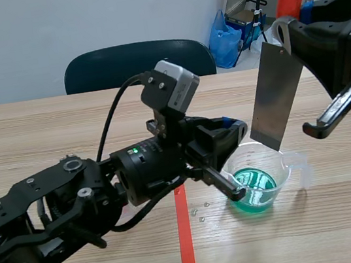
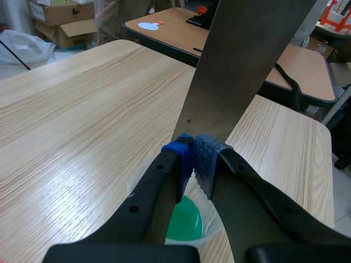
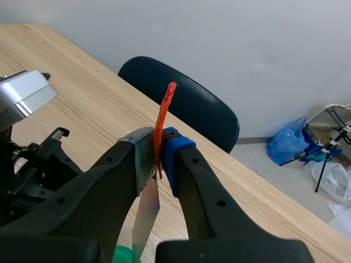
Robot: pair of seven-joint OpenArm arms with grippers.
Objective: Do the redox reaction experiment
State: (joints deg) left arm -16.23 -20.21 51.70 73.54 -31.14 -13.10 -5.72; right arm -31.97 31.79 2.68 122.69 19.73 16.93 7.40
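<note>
A clear plastic beaker (image 1: 284, 163) holding green liquid (image 1: 257, 189) stands on the table right of the middle. My left gripper (image 1: 233, 129) is at its near rim, with the blue pads shut together just above the rim in the left wrist view (image 2: 193, 161) and the green liquid (image 2: 184, 222) below them. A grey metal sheet (image 1: 279, 96) hangs upright above the beaker, its lower edge just over the rim. My right gripper (image 1: 282, 26) is shut on the sheet's top end. In the right wrist view the sheet (image 3: 145, 213) hangs down between the fingers (image 3: 159, 153), with an orange-red sliver (image 3: 164, 107) sticking up beside it.
A red tape line (image 1: 184, 236) runs to the front edge, with a few small droplets (image 1: 201, 215) beside it. A dark chair (image 1: 132, 62) stands behind the table, and a blue bag (image 1: 224, 35) lies on the floor beyond. Wood tabletop stretches left and behind.
</note>
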